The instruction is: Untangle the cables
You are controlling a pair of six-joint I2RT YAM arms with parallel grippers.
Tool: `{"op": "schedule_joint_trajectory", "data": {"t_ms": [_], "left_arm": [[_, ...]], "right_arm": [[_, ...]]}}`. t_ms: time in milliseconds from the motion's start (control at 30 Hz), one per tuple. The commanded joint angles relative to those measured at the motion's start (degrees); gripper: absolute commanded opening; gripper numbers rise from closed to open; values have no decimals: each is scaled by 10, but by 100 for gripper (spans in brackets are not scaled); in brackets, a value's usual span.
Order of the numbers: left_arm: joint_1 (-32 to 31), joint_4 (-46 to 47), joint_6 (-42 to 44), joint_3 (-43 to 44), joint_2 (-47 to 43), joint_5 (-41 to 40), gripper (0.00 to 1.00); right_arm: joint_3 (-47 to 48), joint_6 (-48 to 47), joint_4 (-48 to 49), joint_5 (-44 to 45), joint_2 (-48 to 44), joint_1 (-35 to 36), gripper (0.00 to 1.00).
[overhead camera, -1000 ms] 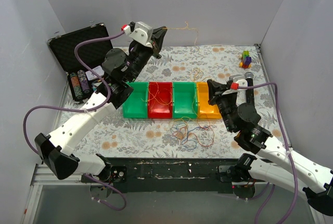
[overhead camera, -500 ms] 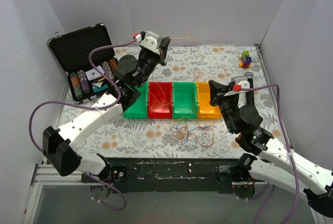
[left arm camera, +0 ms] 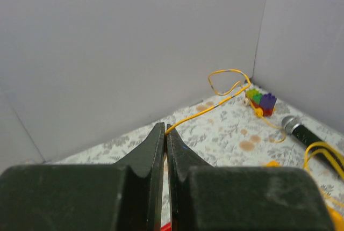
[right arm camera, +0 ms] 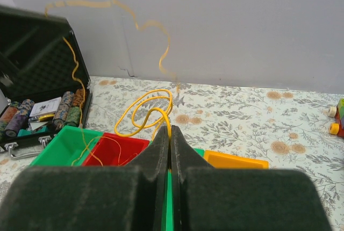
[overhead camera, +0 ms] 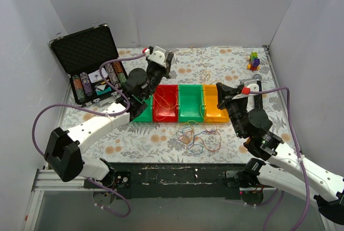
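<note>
An open black case (overhead camera: 86, 53) of poker chips sits at the left edge of the desk (overhead camera: 134, 134), left of the left end effector (overhead camera: 167, 65). That end effector is fully closed, pinching a yellow cable (left arm camera: 207, 110). It hangs behind the red bin (overhead camera: 165, 103), close to the back wall, with bare desk to its right. The right end effector (overhead camera: 219, 96), also closed, grips a looped yellow cable (right arm camera: 148, 102) over the orange bin (overhead camera: 215, 112). The cables (overhead camera: 200, 137) lie clumped in front of it, near the front edge. Toy blocks (overhead camera: 253, 60) sit in the far right corner.
</note>
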Motion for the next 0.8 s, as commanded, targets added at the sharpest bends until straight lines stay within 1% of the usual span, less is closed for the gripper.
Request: {"op": "schedule_joint_trajectory", "data": {"t_ms": [0, 167, 300, 367, 433, 500, 567, 700, 767], "left_arm": [[2, 48, 16, -60, -21, -38, 0], [15, 35, -4, -88, -16, -55, 0], [15, 19, -11, -118, -28, -37, 0], [15, 5, -4, -135, -33, -13, 0], [15, 5, 17, -163, -42, 33, 0], [15, -14, 36, -186, -45, 72, 0], [15, -46, 52, -195, -43, 92, 0], [15, -106, 55, -188, -22, 86, 0], [15, -109, 49, -191, -12, 66, 0]], "right_arm": [[-8, -1, 21, 15, -12, -3, 1], [-14, 0, 17, 17, -20, -4, 1], [-15, 1, 17, 19, -21, -4, 1], [-14, 0, 16, 19, -20, -5, 1], [-14, 0, 16, 20, -18, -5, 1], [-12, -1, 16, 20, -19, -5, 1], [-12, -2, 15, 22, -20, -5, 1], [-12, -2, 13, 23, -21, -5, 1], [-11, -3, 13, 23, -21, -5, 1]]}}
